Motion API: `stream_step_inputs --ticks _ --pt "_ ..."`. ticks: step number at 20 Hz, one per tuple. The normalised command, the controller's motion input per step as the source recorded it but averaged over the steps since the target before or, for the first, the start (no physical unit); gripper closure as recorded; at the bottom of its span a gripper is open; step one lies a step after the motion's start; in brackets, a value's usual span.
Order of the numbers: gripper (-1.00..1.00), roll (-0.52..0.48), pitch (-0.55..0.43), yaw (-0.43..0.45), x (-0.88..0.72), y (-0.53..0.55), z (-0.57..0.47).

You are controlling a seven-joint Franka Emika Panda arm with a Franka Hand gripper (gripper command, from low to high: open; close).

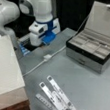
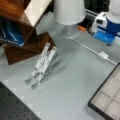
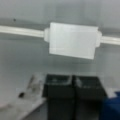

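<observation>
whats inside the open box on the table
The open box shows only pale padded compartments in rows, and nothing can be made out lying in them. Its lid stands upright behind. Whatever is in the lower drawer part is covered. The gripper sits away, near the cable's inline switch.

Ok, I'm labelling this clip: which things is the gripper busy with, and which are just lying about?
At the gripper:
- gripper, shut, holding nothing
- inline cord switch, the nearest thing, just ahead of the fingers
- white cable running through the switch

Lying about on the grey table:
- open jewellery box
- folding metal stand
- white lamp
- wooden shelf
</observation>
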Motion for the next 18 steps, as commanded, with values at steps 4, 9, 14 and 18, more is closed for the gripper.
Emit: stream_step_inputs --ticks 4,9,14,18 --pt "-1.00 0.135 -0.140 0.070 -0.27 -0.09 -0.03" --pt "-1.00 0.142 -0.109 0.079 -0.23 -0.11 -0.12" --pt "-1.00 0.141 -0.080 0.083 -0.20 -0.13 -0.07" --pt "-1.00 0.118 -0.052 0.089 -0.16 -0.11 0.01"
